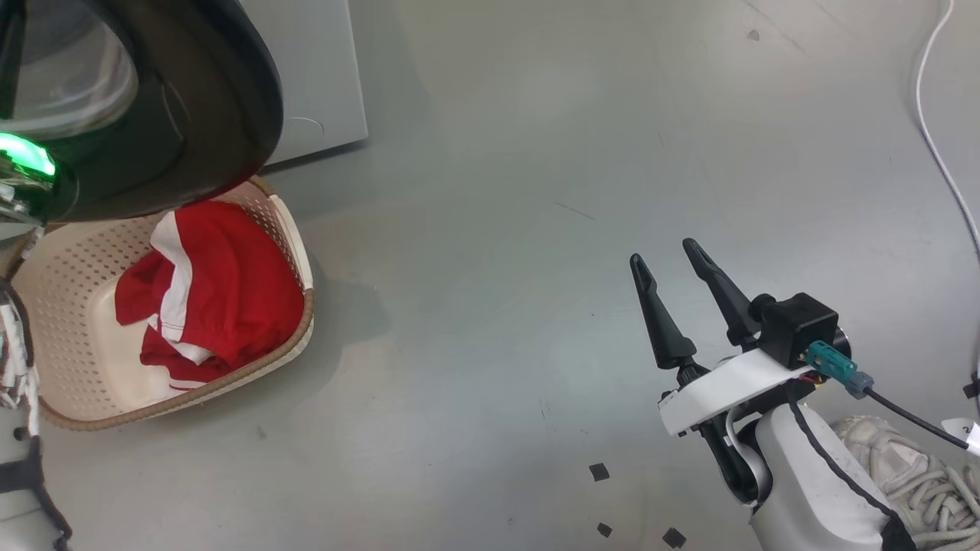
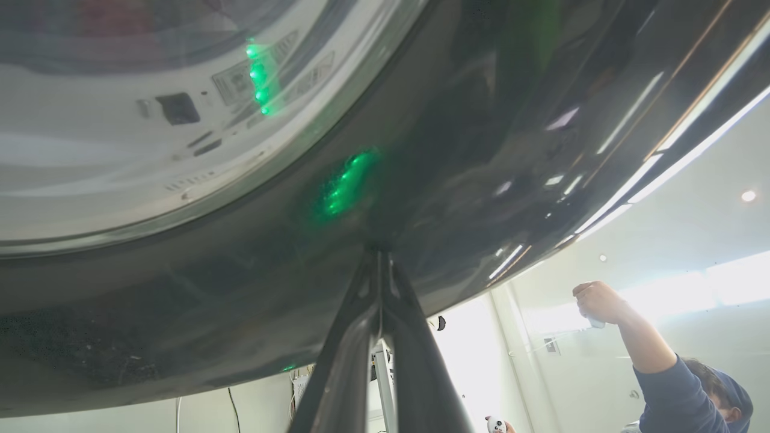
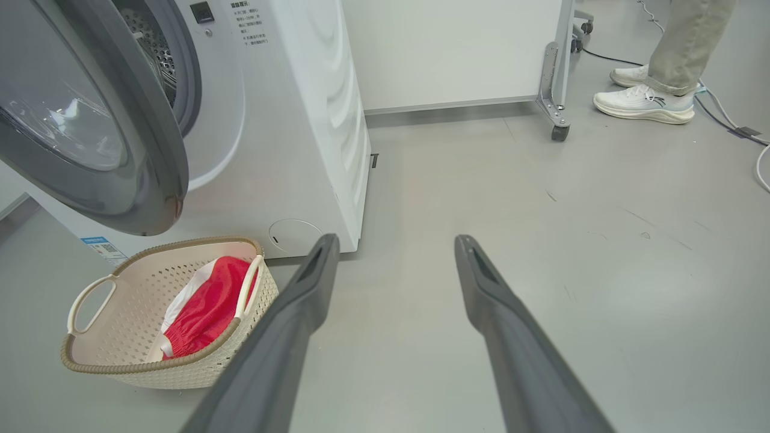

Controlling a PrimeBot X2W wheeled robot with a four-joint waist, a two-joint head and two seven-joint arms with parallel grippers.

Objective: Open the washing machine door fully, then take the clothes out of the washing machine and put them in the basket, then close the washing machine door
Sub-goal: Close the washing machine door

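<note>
Since the clothes (image 1: 222,291) lie in the basket (image 1: 69,268) by its right wall, door-closing is in hand | left gripper (image 2: 380,258): jaws together, tips at the washing machine door (image 1: 214,115) rim | right gripper (image 1: 663,254): jaws apart | next: push it shut.

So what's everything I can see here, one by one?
washing machine: one, white, behind basket
washing machine door: one, black-rimmed glass, open above basket
basket: one, cream, brown rim, on floor
clothes: one, red with white trim, in basket
shoes: two, white, a person's, far floor
person: one, blue sleeve, arm raised
left gripper: one, dark, shut, tips at door's rim
right gripper: one, dark, open, above floor
</note>
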